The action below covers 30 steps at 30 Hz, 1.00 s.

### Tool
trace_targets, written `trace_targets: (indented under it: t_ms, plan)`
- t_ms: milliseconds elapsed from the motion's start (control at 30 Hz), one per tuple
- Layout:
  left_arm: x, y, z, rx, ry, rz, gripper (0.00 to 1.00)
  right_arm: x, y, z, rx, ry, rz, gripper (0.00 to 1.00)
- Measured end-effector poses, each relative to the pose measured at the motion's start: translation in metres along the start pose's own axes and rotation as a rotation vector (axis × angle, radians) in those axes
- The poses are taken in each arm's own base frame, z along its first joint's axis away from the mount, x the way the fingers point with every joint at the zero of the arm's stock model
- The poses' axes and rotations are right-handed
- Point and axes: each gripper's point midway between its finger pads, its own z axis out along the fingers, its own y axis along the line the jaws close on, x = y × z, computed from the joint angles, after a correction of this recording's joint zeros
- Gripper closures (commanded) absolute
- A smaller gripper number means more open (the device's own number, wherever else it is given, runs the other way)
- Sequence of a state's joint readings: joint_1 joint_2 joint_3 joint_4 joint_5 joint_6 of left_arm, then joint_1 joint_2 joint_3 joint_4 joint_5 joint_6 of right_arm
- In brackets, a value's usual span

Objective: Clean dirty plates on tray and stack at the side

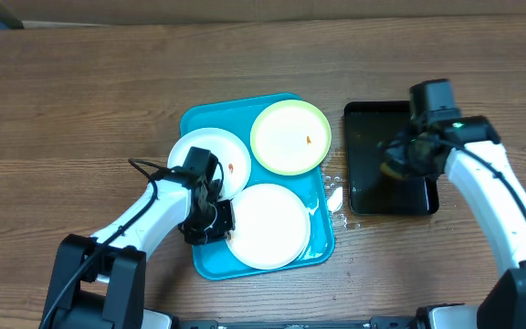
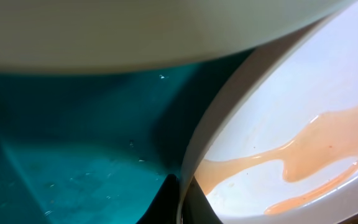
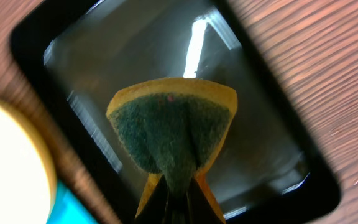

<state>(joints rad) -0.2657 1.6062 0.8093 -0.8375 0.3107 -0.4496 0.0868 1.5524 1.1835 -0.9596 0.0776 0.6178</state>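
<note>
Brown wood worktop [image 1: 80,91] is carrying a blue tray [image 1: 210,262] in the middle, and three plates are lying flat in it: a green plate [image 1: 286,137] at the far right, a far white plate [image 1: 210,151] at the left, and a near white plate [image 1: 268,228] closest to the robot. The left claw [image 1: 210,219] is hanging low at the left edge of the near white plate, just beside the far white plate. The left wrist view is showing a white rim very close and runny orange sauce [image 2: 316,143] pooling inside, and this claw is pinching the rim. The right claw [image 1: 396,167] is hovering over a black tray [image 1: 373,194] on the right, squeezing a sponge [image 3: 169,134] so it is folding in half. I am thinking the plates are stiff, light and easy to chip, and the wet sauce is likely making them slippery. The raised rim is looking like the best place to take hold, one finger going under and one over, away from the sauce. The sponge is looking soft and squashy.
</note>
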Motion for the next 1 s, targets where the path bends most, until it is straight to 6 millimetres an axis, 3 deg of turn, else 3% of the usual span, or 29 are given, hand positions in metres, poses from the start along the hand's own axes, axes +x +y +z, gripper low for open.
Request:
trace_targets:
  t_ms: [133, 267, 300, 400, 467, 533, 600, 767, 900, 1000]
  plan:
    - [-0.005, -0.003, -0.013, -0.025, -0.004, 0.016, 0.96, -0.005, -0.019, 0.025, 0.031, 0.030, 0.050, 0.93]
    - [-0.013, -0.013, -0.027, -0.034, -0.025, 0.045, 0.96, 0.014, -0.030, 0.050, 0.075, 0.110, 0.049, 0.93]
    - [-0.014, -0.016, -0.031, -0.033, -0.031, 0.056, 0.96, 0.019, -0.033, 0.055, 0.086, 0.133, 0.047, 0.87]
    - [-0.016, -0.022, -0.039, -0.034, -0.033, 0.069, 0.96, 0.026, -0.028, 0.057, 0.055, 0.169, 0.017, 0.54]
    - [-0.016, -0.026, -0.044, -0.033, -0.033, 0.078, 0.96, 0.029, -0.023, 0.056, 0.019, 0.194, -0.020, 0.40]
    - [-0.020, -0.031, -0.051, -0.027, -0.045, 0.087, 0.96, 0.033, -0.022, 0.051, 0.001, 0.227, -0.036, 0.31]
    - [-0.024, -0.035, -0.058, -0.019, -0.060, 0.093, 0.96, 0.029, -0.023, 0.043, -0.017, 0.235, -0.035, 0.29]
    - [-0.037, -0.051, -0.080, 0.005, -0.112, 0.112, 0.96, -0.006, -0.035, -0.004, -0.104, 0.163, 0.064, 0.27]
    - [-0.054, -0.076, -0.104, 0.020, -0.212, 0.172, 0.96, -0.022, -0.056, -0.035, -0.182, 0.126, 0.182, 0.25]
    - [-0.068, -0.104, -0.127, 0.017, -0.326, 0.242, 0.96, -0.025, -0.078, -0.044, -0.217, 0.141, 0.283, 0.25]
